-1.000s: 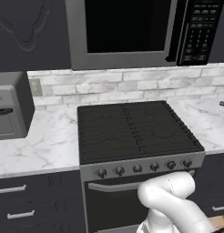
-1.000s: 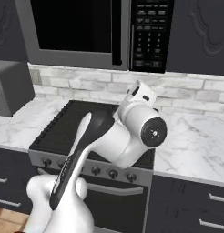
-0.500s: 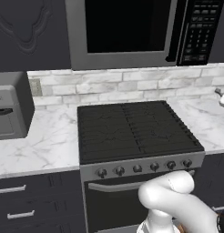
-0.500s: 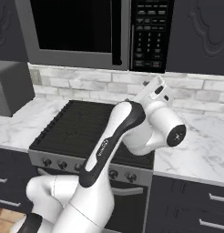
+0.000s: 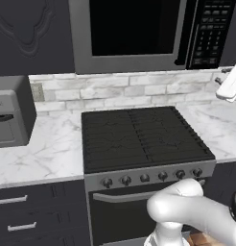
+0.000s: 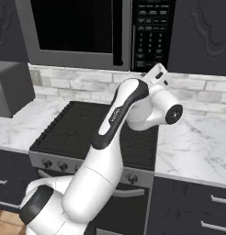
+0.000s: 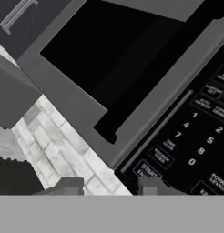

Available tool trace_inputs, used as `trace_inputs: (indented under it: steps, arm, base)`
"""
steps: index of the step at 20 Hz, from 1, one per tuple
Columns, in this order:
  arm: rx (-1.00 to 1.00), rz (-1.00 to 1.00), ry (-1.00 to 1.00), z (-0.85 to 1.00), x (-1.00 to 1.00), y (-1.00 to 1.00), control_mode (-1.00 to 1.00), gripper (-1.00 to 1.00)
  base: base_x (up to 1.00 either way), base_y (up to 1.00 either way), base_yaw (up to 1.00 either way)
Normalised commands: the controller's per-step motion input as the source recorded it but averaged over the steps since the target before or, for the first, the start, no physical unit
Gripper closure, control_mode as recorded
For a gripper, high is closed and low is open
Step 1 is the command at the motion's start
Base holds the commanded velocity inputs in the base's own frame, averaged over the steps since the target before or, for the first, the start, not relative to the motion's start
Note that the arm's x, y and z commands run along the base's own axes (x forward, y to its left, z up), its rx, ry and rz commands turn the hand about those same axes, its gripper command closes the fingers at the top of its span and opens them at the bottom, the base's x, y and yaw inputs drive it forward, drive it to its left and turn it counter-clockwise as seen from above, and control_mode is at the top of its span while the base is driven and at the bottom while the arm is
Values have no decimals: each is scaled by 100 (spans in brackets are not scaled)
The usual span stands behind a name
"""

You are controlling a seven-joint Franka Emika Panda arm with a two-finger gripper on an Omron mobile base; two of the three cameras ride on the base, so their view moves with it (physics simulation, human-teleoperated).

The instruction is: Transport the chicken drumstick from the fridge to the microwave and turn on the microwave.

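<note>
Here the gripper (image 7: 109, 186) stood half open, empty, before the microwave (image 7: 132, 91). Just beyond its fingertips (image 7: 152, 185) lay the rigid keypad (image 7: 196, 141); a light fingertip press should suffice.

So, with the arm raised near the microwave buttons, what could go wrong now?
The keys on the microwave button panel sit close together, so the end effector may press a neighbour of the start key.
The arm's elbow hangs in front of the stove; a wide swing could strike the backsplash.
</note>
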Motion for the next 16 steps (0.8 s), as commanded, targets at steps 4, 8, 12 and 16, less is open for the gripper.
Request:
trace_inputs:
  steps: [4, 8, 12, 16]
  arm:
    - [0, 0, 0, 7, 64, 14, -100, 100]
    - [0, 0, 0, 9, 63, 17, -100, 100]
    - [0, 0, 0, 8, 58, 2, -100, 100]
    - [0, 0, -1, 9, 55, 0, -100, 100]
  base:
    - [0, 0, 0]
    - [0, 0, 0]
    - [0, 0, 0]
    - [0, 0, 0]
